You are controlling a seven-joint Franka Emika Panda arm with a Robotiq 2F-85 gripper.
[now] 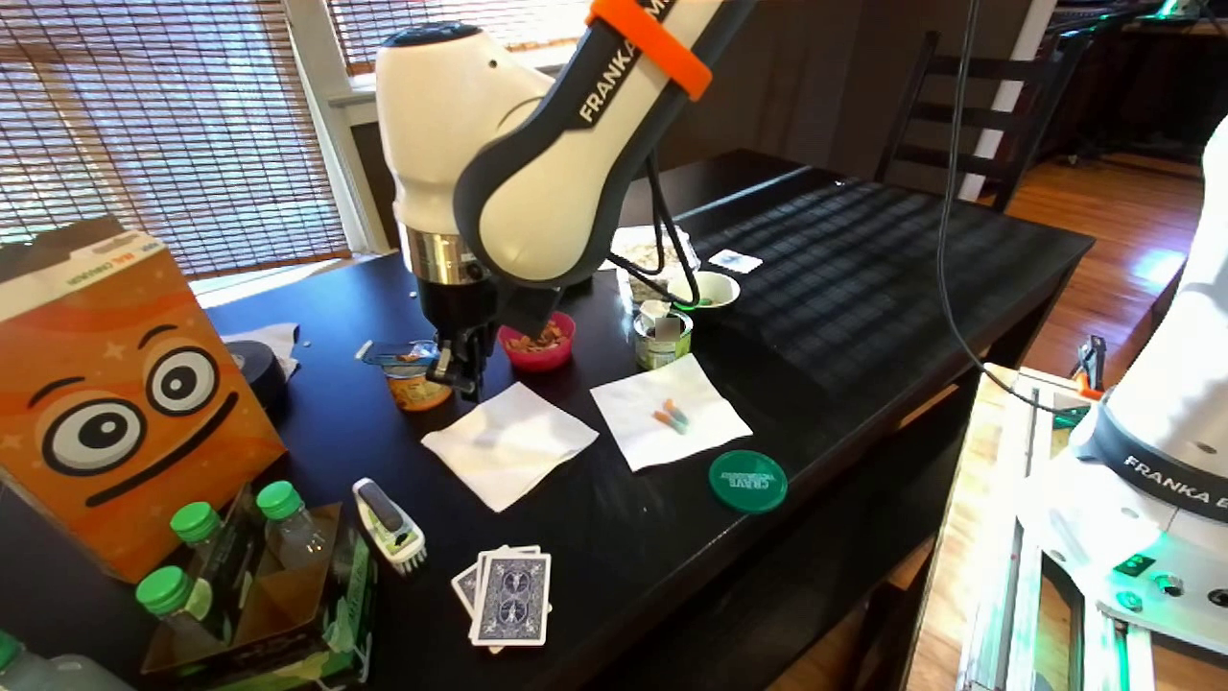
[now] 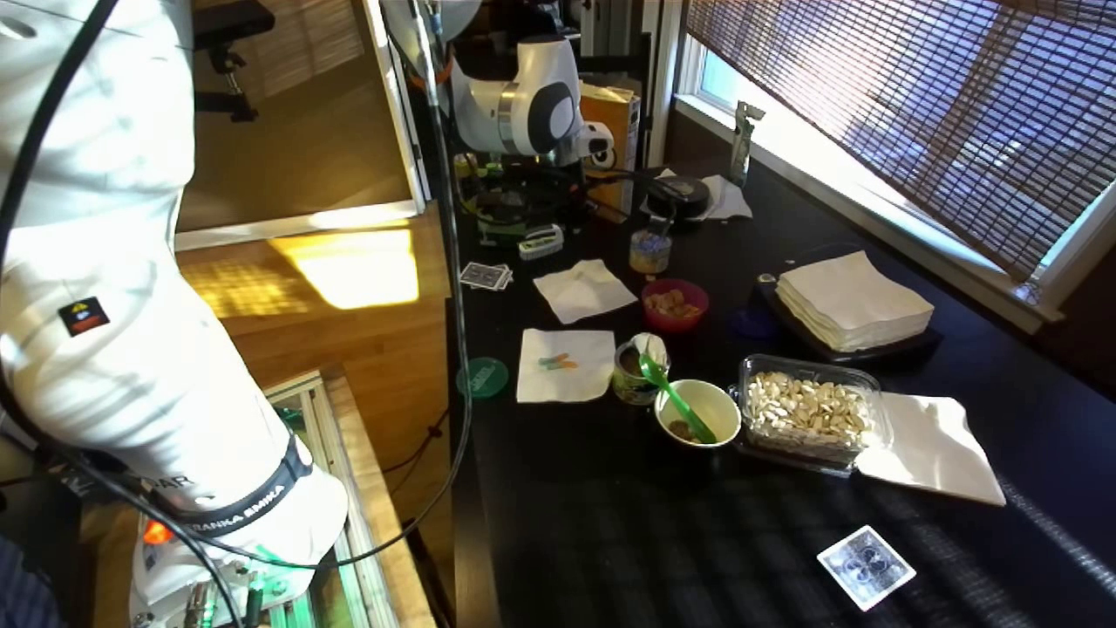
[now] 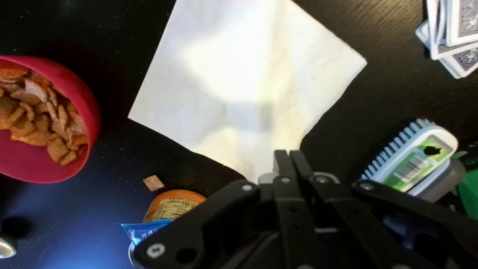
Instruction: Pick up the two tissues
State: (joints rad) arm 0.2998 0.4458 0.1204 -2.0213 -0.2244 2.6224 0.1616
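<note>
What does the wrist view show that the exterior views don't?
Only the wrist view shows a distinct striped barcode on the white plastic brush. Only the exterior views show the round green lid and the square white paper tissue under small orange and green pieces. Both share the brush and the creased white paper tissue between the round red bowl and blue playing cards.

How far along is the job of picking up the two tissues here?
Done: neither pickup, it seems; the creased tissue and the second tissue, which bears small orange and green pieces, both lie on the table. In hand: nothing visible; the gripper hangs near the creased tissue's edge, its jaws shut. Left: both pickups.
</note>
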